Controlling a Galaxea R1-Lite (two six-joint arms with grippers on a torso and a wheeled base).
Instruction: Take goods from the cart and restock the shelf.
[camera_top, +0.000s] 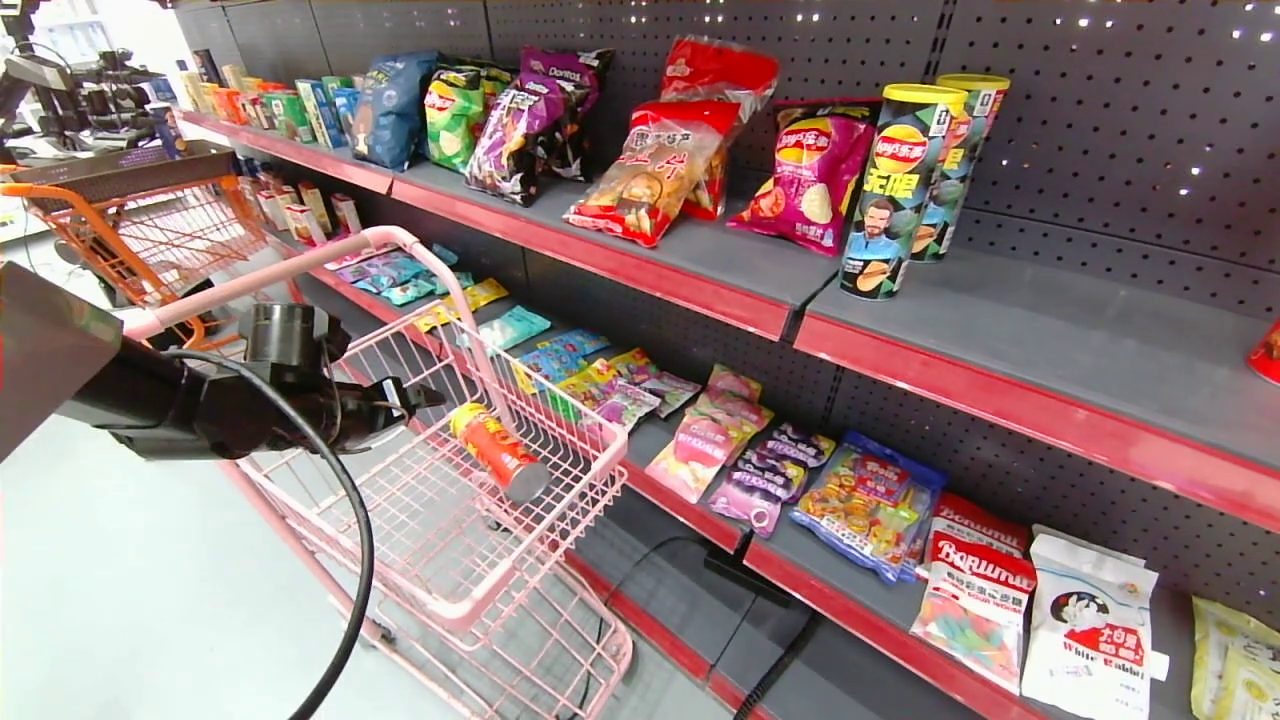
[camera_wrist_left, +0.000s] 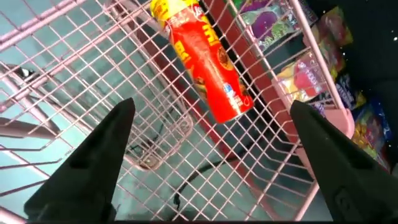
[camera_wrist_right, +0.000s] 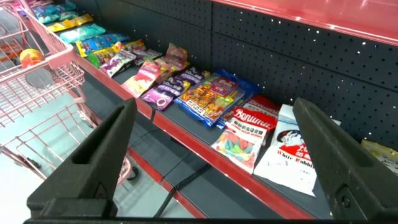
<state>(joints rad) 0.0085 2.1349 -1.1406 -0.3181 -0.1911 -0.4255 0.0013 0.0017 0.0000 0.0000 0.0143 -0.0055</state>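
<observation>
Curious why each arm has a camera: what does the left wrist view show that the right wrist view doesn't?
Left wrist view: a close look at the red can lying in the pink cart, below the open left gripper. Right wrist view: the white bag and red-and-white bag on the lower shelf, beyond the open right gripper. Both: the cart and the shelf's colourful candy bags.

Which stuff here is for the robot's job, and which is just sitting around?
For the job:
- red can lying in the pink cart
- upper shelf, with bare space
- open left gripper, near the can

Just sitting around:
- orange cart
- chip bags
- candy packs on the lower shelf
</observation>
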